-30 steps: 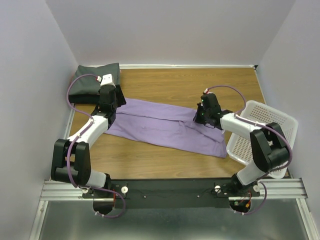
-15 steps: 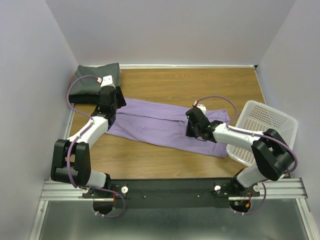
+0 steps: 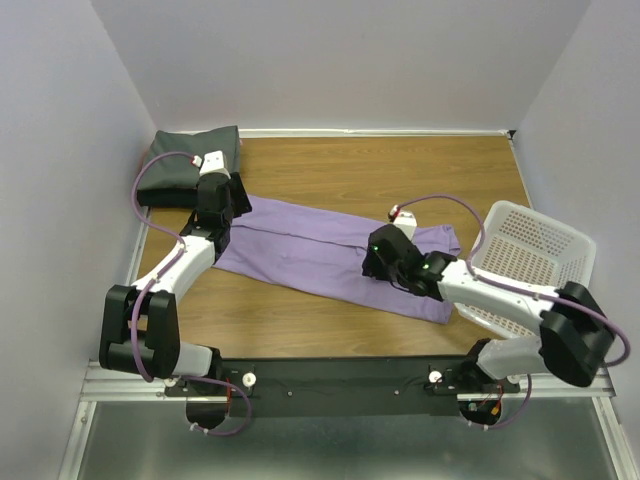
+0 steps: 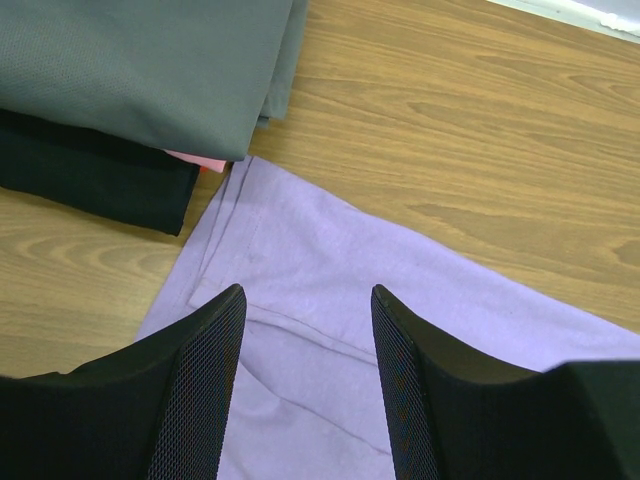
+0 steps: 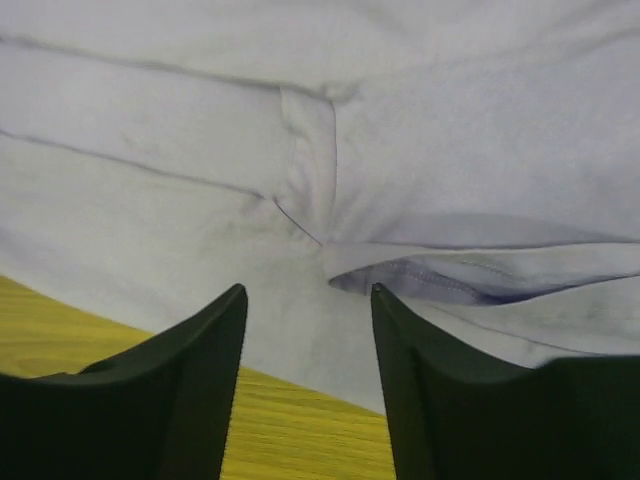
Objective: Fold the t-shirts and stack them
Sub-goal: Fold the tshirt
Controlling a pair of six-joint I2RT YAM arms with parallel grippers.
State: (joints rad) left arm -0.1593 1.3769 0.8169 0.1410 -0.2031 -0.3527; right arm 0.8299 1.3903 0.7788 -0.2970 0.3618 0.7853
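Observation:
A lavender t-shirt [image 3: 310,250] lies flat in a long band across the wooden table. My left gripper [image 3: 236,200] hovers open over its left end [image 4: 400,290], nothing between the fingers [image 4: 205,370]. My right gripper [image 3: 374,265] stands open just above the shirt's near edge [image 5: 200,180], beside a folded-in hem [image 5: 450,280], holding nothing. A folded dark grey t-shirt [image 3: 190,165] tops a stack in the back left corner. In the left wrist view this grey shirt [image 4: 150,60] lies on a black garment [image 4: 90,180], with a pinkish sliver [image 4: 205,160] between.
A white mesh basket [image 3: 530,260] stands at the right edge of the table, close behind the right arm. Grey walls close in the left, back and right sides. Bare wood [image 3: 400,170] shows behind the shirt and in front of it.
The right gripper moved left and towards the near edge along the lavender shirt, then opened and let the cloth go. The left arm has stayed still and open.

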